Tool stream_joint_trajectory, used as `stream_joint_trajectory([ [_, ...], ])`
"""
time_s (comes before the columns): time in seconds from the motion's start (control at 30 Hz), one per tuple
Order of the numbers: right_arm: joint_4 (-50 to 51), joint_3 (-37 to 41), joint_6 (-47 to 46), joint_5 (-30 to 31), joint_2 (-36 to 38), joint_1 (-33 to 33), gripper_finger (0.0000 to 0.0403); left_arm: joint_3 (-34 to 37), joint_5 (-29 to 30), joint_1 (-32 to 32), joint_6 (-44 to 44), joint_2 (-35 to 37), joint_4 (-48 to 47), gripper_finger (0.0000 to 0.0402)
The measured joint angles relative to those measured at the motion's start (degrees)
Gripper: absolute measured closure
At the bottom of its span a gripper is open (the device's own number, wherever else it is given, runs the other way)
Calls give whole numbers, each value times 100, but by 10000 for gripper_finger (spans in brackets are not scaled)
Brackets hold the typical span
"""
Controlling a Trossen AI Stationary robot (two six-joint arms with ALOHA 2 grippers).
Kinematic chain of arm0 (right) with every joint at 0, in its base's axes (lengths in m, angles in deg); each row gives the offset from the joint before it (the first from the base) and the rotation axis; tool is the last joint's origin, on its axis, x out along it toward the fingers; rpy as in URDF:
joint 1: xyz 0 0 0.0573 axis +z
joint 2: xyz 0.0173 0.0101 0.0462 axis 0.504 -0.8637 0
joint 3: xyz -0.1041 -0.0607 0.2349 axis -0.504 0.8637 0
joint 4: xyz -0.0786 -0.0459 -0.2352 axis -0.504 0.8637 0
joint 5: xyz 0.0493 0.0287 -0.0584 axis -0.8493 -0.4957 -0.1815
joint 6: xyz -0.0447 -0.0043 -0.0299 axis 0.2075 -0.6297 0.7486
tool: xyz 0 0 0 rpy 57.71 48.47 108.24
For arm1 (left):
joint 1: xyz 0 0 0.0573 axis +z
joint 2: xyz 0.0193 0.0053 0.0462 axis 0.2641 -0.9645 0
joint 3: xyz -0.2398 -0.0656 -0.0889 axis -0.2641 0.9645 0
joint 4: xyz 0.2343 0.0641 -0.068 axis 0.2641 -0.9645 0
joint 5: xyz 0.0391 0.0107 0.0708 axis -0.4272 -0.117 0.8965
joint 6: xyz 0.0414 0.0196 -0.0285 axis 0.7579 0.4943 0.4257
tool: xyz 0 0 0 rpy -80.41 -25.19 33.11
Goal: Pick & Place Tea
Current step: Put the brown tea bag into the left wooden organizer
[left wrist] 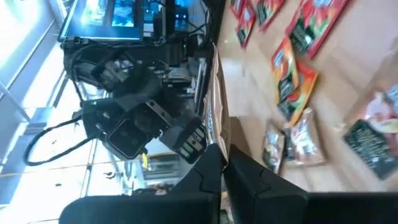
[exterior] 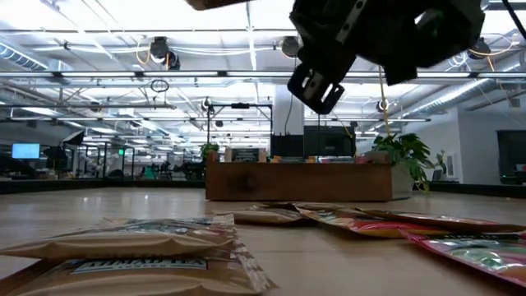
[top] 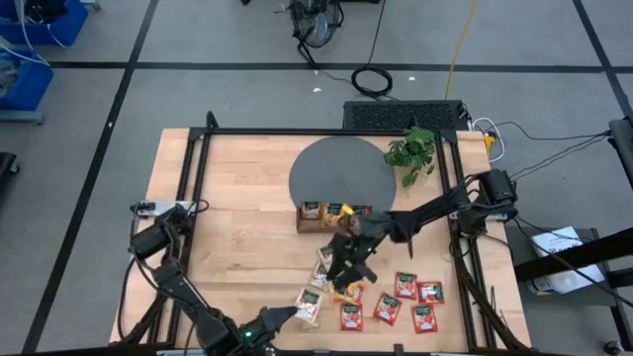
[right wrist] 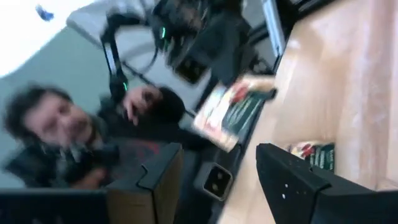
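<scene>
Overhead, the right gripper (top: 346, 265) is hanging over the tea sachets (top: 401, 300) scattered across the near part of the table (top: 247, 208), while the left gripper (top: 297, 314) is pinching one beige-green sachet (top: 310, 306) at the near edge; the wooden tray (top: 331, 217) is sitting farther back. At table height, sachets (exterior: 164, 242) are lying flat in front of the tray (exterior: 297, 181). The left wrist camera is showing its fingers (left wrist: 242, 186) pressed on the sachet's edge. The right wrist camera is showing fingers (right wrist: 298, 180) spread, gripping nothing.

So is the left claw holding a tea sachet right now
Yes, the left claw is shut on a beige tea sachet at the table's near edge, seen in the high view.
</scene>
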Motion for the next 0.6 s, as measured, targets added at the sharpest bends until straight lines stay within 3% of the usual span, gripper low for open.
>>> stream_joint_trajectory([
  [0.07, -389, 147, -408, -1, -1, -88, 216, -1, -12, 92, 302, 2, 167, 396],
  [0.3, -221, 179, -527, 2, 3, -80, 217, 0, 53, 368, 1608, 4, 584, 383],
  [0.6, -57, 179, -675, 14, 2, -54, 218, 0, 53, 693, 2095, 4, 588, 388],
])
